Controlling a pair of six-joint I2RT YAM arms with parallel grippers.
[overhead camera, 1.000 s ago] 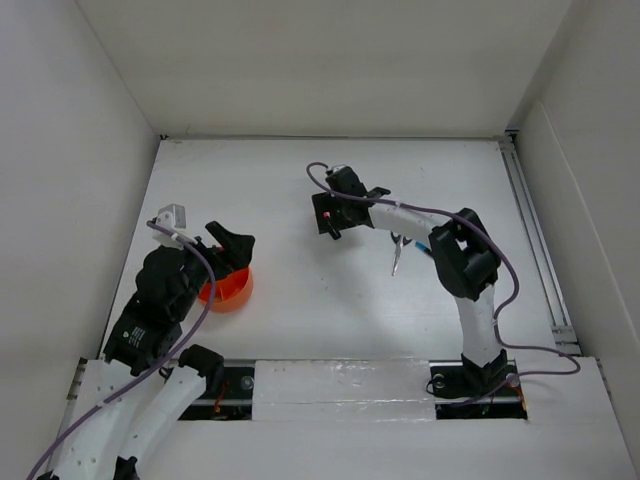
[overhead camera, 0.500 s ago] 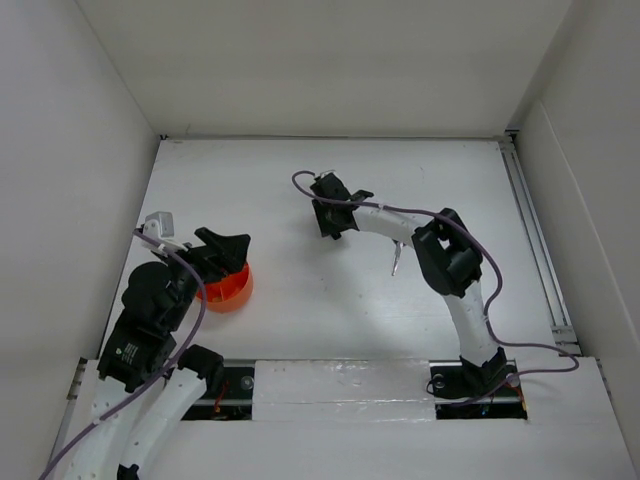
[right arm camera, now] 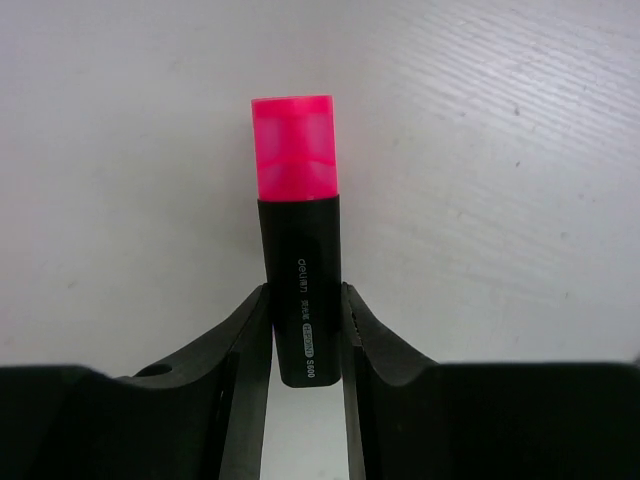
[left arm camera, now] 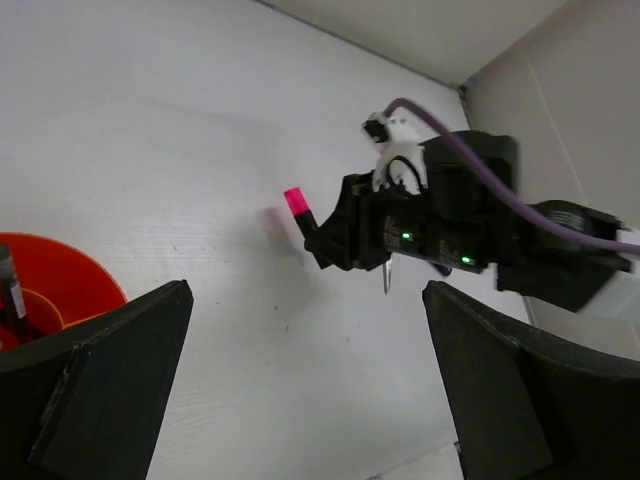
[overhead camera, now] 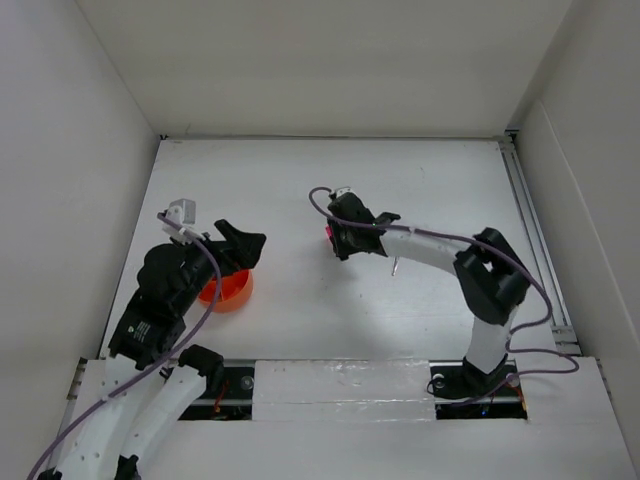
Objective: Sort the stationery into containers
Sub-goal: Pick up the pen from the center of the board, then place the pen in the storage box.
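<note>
Where the two fingers (right arm camera: 245, 335) of the right gripper (right arm camera: 303, 310) press in on its black barrel from either side, the highlighter (right arm camera: 300, 265) is clamped; its pink cap points away from the wrist camera and juts clear of the fingertips, and white lettering runs along the barrel between the pads; whether the capped end touches the table (right arm camera: 520, 150) I cannot tell.

From above, only a spot of the pink cap (overhead camera: 329, 231) shows at the left edge of the right gripper (overhead camera: 340, 238), near the middle of the table (overhead camera: 300, 175); the right arm reaches out to it from its base at the near right; in the left wrist view the cap (left arm camera: 295, 203) sticks up and to the left out of the gripper (left arm camera: 325, 240), a faint shadow just beside it on the white surface.

Under the right forearm a thin pale tip (overhead camera: 396, 266) shows, seen from the left wrist too (left arm camera: 386, 278); it belongs to a pair of scissors.

The cup (overhead camera: 225, 292), orange and round, stands well apart to the left, near the front left of the table; in the left wrist view its rim (left arm camera: 70, 265) fills the lower left corner, and a dark pen (left arm camera: 10, 290) stands inside at the edge of the picture.

The left gripper (overhead camera: 240, 248) hangs over the cup's far side with its jaws spread wide, bare table showing between its fingers (left arm camera: 110, 385).
</note>
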